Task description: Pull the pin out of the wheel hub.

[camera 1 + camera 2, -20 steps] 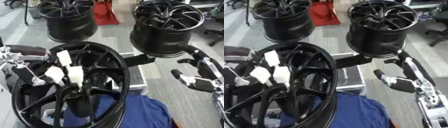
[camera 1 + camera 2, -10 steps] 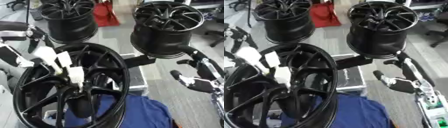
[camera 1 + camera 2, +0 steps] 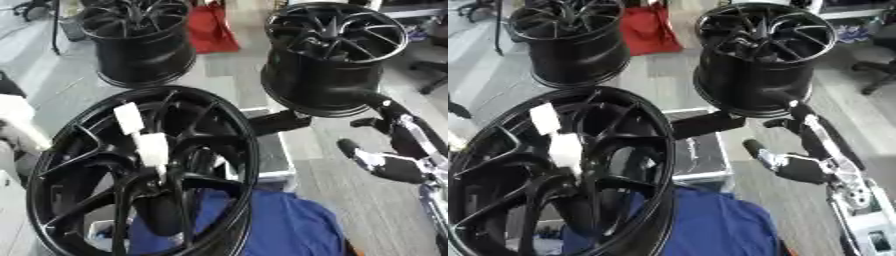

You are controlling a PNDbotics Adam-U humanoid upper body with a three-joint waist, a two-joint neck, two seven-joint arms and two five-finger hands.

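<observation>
Two white tags on the near wheel (image 3: pixel 140 170) are all I can pick out of the pin: a small white block (image 3: pixel 129 118) near the upper rim and a longer white piece (image 3: pixel 152 150) just below it, running down toward the centre of the spokes. I take that longer piece to be the pin, though the view is too soft to be sure. Its long axis lies roughly up and down along the wheel's face, tilted slightly.

From my right hand (image 3: pixel 394 162), the pin sits well off to the left, across the rim and slightly nearer to me. That hand hangs with fingers relaxed and spread, holding nothing, apart from the wheel. My left hand is only partly in view now, at the far left edge, so the right is the one I can place best; a reach from it would have to cross the whole rim.

Half a second ago my left arm was up by the wheel's upper left edge, next to the white pieces; it has since moved to the left edge of the view, while both pieces are still on the wheel.

Beyond my right hand stand a second black wheel (image 3: pixel 763 55), a third one (image 3: pixel 140 42) and a red bag (image 3: pixel 214 30).
</observation>
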